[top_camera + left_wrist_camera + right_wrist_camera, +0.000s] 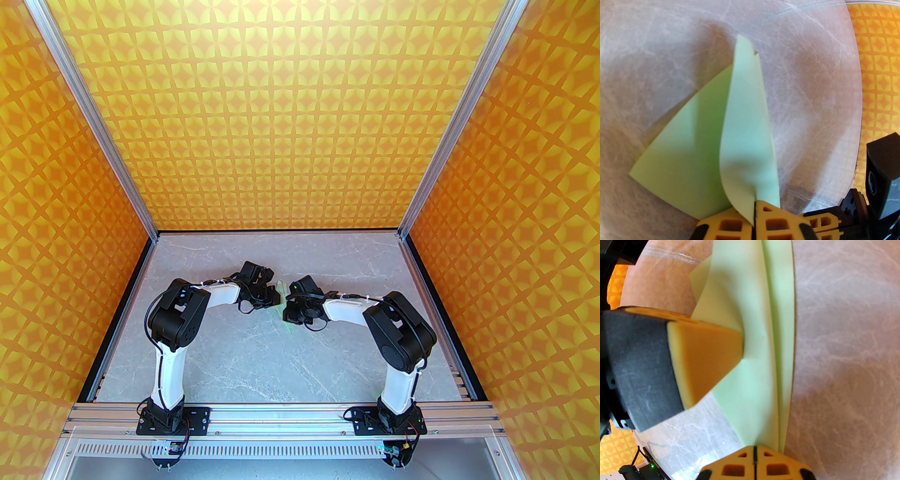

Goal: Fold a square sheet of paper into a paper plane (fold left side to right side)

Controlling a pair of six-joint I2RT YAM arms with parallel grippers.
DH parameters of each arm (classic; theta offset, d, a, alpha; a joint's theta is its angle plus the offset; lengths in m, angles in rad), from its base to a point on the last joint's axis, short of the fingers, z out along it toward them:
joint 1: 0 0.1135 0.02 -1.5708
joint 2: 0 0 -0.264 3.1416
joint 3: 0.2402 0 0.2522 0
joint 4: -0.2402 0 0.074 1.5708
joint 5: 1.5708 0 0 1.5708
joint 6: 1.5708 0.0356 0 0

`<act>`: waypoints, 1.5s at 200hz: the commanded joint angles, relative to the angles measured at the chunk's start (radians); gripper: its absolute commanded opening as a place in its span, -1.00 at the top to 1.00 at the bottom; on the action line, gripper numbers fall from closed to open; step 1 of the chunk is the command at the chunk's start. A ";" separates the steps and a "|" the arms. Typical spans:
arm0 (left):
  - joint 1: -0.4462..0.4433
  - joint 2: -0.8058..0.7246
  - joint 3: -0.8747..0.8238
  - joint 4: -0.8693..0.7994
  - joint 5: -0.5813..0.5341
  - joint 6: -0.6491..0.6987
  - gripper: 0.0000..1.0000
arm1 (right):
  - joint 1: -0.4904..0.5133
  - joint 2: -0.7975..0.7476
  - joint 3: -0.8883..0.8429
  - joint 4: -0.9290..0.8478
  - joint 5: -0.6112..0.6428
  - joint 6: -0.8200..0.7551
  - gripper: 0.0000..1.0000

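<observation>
Orange patterned walls (300, 117) close in the grey marbled bench (262, 361) on the left, far and right sides. The left arm (173, 323) and the right arm (403, 333) rise from the near edge and bend inward, so their wrists meet near the middle of the bench.

Between them is the sheet of paper (282, 301), pale mint green and already creased into a narrow shape. From above it shows as a thin sliver standing on edge between the two wrists.

In the left wrist view the sheet of paper (747, 131) has a tall, tapering flap that rises away from the camera. A wider triangular panel spreads out to its left, low over the bench; I cannot tell whether it touches the surface.

In the right wrist view the sheet of paper (757, 385) runs as a long strip of stacked layers.

The left gripper (754, 214) has its jaws pressed together on the near end of the flap. The right gripper (754, 451) is likewise clamped on the paper's near edge. One yellow finger (705, 359) of the left gripper comes in from the left, its tip against the paper.
</observation>
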 commanded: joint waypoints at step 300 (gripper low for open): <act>-0.022 0.050 0.087 -0.080 -0.050 0.046 0.75 | -0.005 -0.066 -0.227 0.084 -0.038 0.085 0.95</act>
